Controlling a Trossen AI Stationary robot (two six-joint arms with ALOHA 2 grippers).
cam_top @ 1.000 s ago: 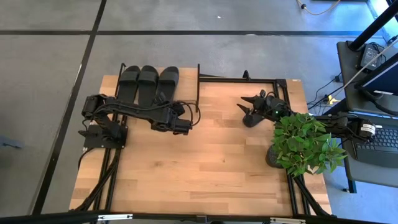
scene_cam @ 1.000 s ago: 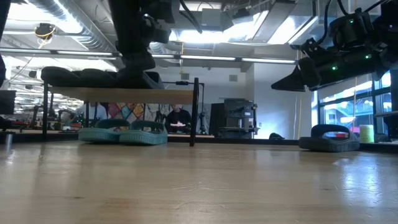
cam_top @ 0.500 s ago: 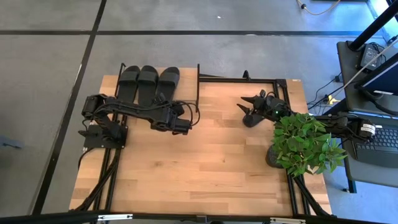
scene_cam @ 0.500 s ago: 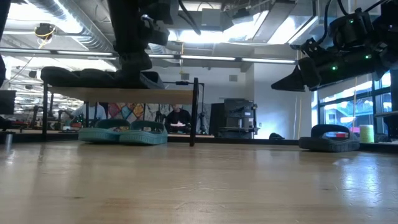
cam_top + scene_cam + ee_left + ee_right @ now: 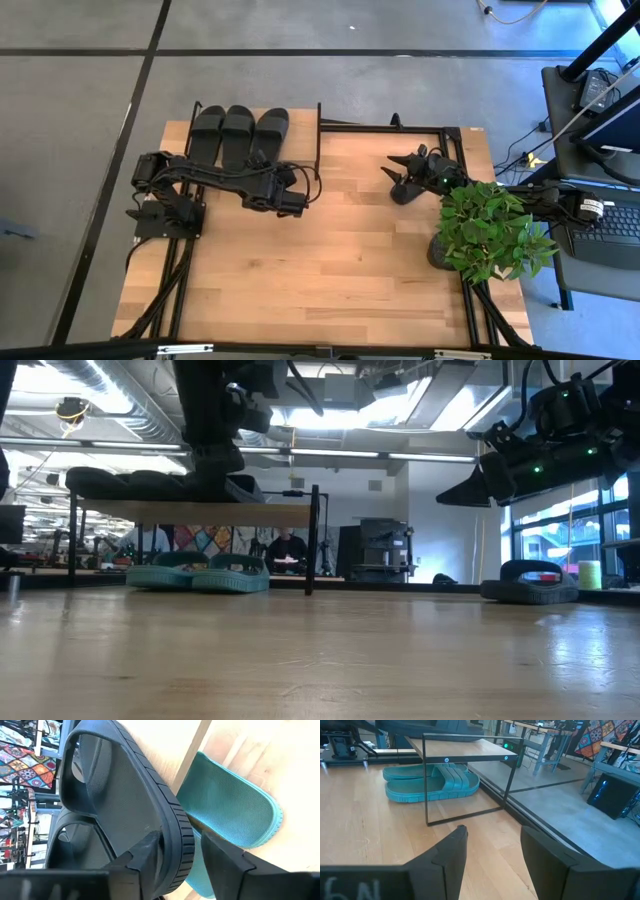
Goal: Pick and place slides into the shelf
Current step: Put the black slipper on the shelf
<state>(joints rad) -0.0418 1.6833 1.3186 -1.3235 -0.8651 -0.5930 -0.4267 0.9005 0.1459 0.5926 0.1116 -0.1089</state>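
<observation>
**A:** Where have the slides got to?

**B:** Three black slides (image 5: 238, 132) lie side by side on the shelf's (image 5: 312, 128) wood top board. Two green slides (image 5: 198, 573) sit on the lower level beneath it, and a fourth black slide (image 5: 528, 584) lies on the bench (image 5: 330, 270) near the plant (image 5: 490, 232), under the right arm.

**A:** And the left claw?

**B:** The left claw (image 5: 177, 851) is at the heel of the third black slide, at the shelf's near edge. Its fingers (image 5: 145, 851) stand on either side of the sole's rim (a narrow gap shows on both sides), so I cannot tell whether they are gripping it or are clear of it.

**A:** The right one?

**B:** The right claw (image 5: 490, 845) hangs above the bench, just over the lone black slide, fingers parted and nothing between them. It points toward the shelf.
</observation>
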